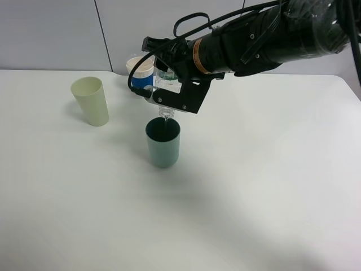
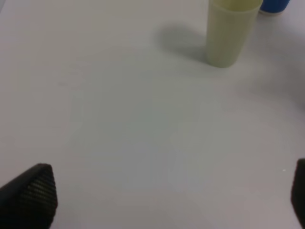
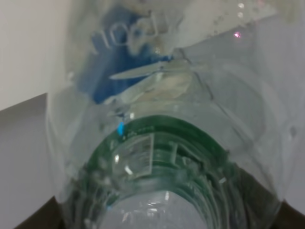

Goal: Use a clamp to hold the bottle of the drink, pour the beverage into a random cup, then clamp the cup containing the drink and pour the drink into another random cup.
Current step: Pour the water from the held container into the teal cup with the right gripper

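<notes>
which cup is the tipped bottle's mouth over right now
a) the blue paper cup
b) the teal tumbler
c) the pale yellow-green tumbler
b, the bottle points neck down right above the open top of the teal tumbler, while the pale yellow-green tumbler and the blue paper cup stand away from its mouth.

Pale yellow-green matte tumbler (image 1: 90, 100) stands upright, mouth up, on left part of plain white tabletop (image 1: 254, 186), soft shadow beside it. Tumbler tapers slightly toward base. Left wrist view shows same tumbler (image 2: 228, 33) cut off at rim. Pale grey wall panels (image 1: 51, 34) behind table, thin dark vertical seam between them.
</notes>
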Tool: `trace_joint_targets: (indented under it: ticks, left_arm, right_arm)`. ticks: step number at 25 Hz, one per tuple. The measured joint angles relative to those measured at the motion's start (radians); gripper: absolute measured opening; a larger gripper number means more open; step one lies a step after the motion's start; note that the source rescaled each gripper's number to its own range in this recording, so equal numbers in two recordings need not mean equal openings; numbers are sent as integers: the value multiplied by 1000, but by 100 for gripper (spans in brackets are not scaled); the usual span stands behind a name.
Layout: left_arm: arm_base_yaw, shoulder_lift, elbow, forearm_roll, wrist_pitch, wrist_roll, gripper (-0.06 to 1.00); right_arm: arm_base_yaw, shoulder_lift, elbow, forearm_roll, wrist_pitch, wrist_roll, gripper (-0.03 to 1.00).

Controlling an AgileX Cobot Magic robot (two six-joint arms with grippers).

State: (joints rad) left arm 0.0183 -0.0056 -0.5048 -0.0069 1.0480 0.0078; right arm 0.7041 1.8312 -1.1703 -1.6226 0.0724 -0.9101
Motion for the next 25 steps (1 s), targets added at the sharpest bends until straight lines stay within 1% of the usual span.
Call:
trace_joint_targets:
  ticks: [5,15,17,20,25]
  left_arm:
    - [0,0,0,0,0,0,100]
    - [0,0,0,0,0,0,100]
    - [0,0,0,0,0,0,100]
    - [0,0,0,0,0,0,100]
    - [0,0,0,0,0,0,100]
  right_arm:
    - [0,0,0,-39,-1,0,1]
    - [0,0,0,-29,-1,1,1]
    - [0,0,0,4,-1,21,1]
    - [-3,0,0,86,-2,92,1]
    - [-11,0,0,304,-2,240,1]
